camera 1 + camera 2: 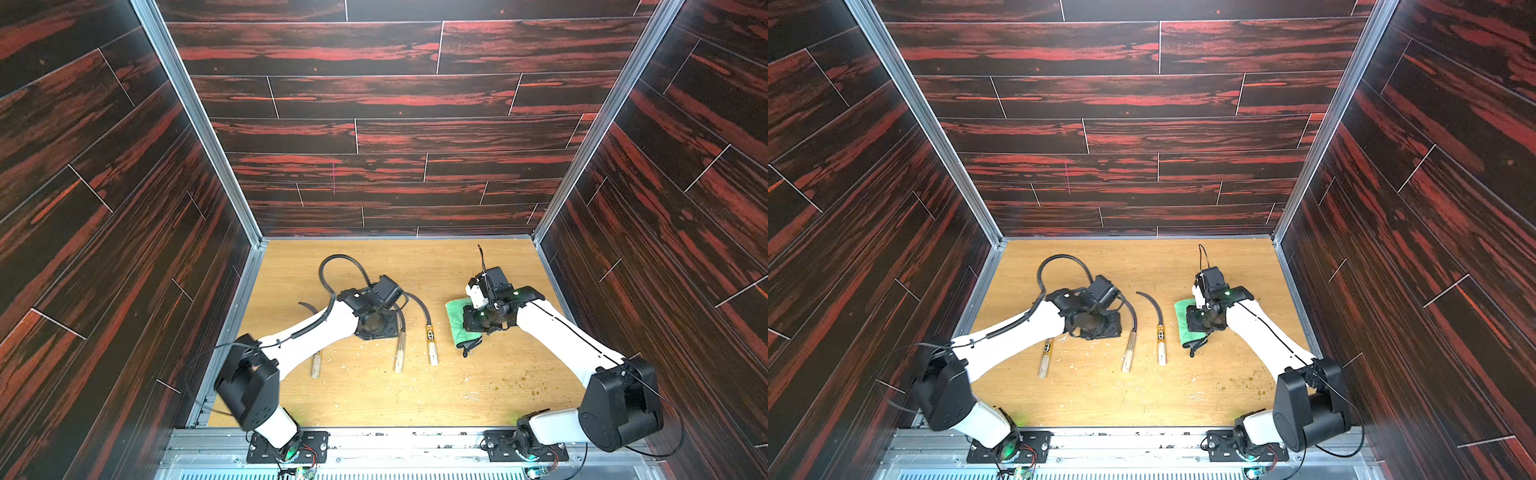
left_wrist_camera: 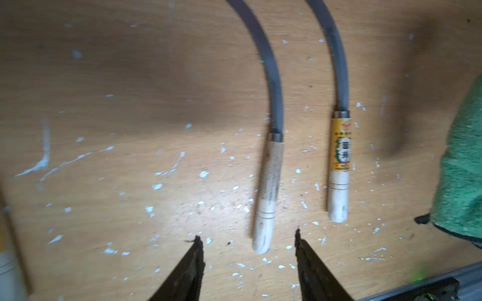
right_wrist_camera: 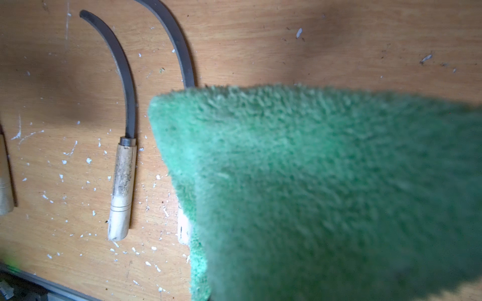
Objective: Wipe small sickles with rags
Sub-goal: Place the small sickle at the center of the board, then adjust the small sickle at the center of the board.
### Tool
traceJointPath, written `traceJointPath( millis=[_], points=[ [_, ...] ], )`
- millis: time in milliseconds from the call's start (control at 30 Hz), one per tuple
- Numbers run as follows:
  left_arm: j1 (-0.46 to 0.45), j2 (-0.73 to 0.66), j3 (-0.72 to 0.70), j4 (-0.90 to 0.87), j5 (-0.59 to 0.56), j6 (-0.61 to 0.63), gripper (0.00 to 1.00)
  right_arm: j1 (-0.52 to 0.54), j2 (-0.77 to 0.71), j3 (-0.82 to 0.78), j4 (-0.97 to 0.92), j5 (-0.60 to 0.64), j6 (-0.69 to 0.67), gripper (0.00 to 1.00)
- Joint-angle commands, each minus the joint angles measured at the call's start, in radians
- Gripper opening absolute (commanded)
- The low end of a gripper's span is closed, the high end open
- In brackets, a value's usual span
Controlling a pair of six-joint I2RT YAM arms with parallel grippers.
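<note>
Hovering my empty, parted left tool (image 2: 247,234) by the plain sickle (image 2: 270,182), I should grip its handle next; my right tool (image 1: 473,322) clenches the rag (image 3: 313,195).

Robot test cell, lab-type rig. Boxed workspace: dark red wood-grain panel walls (image 1: 395,124) left, right, far; aluminium frame posts (image 1: 198,124) at far corners. Scuffed plywood tabletop (image 1: 374,399), white flecks scattered. Left arm (image 1: 307,336), right arm (image 1: 557,328) bolted to metal rail (image 1: 415,446) along near edge; exposed wiring (image 1: 309,455) at bases.
</note>
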Motion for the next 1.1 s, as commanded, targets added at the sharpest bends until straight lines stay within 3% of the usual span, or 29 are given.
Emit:
traceJointPath(
  millis=[0,167,433,767,1067],
  points=[
    [0.029,-0.099,-0.107,-0.093,-0.093,-0.062,0.60,-0.003,-0.031,-0.006,0.001,-0.026,-0.001,0.09],
    [0.071,-0.224,-0.237,-0.167,-0.184,-0.134,0.62,-0.003,-0.026,-0.005,0.001,-0.037,-0.002,0.09],
    [0.169,-0.395,-0.410,-0.162,-0.228,-0.200,0.64,-0.003,-0.028,-0.010,0.002,-0.046,0.000,0.09],
    [0.220,-0.329,-0.457,-0.128,-0.241,-0.247,0.64,-0.003,-0.017,-0.006,0.002,-0.053,-0.004,0.09],
    [0.299,-0.265,-0.481,-0.049,-0.209,-0.205,0.61,-0.003,-0.008,-0.005,0.000,-0.061,-0.008,0.09]
  ],
)
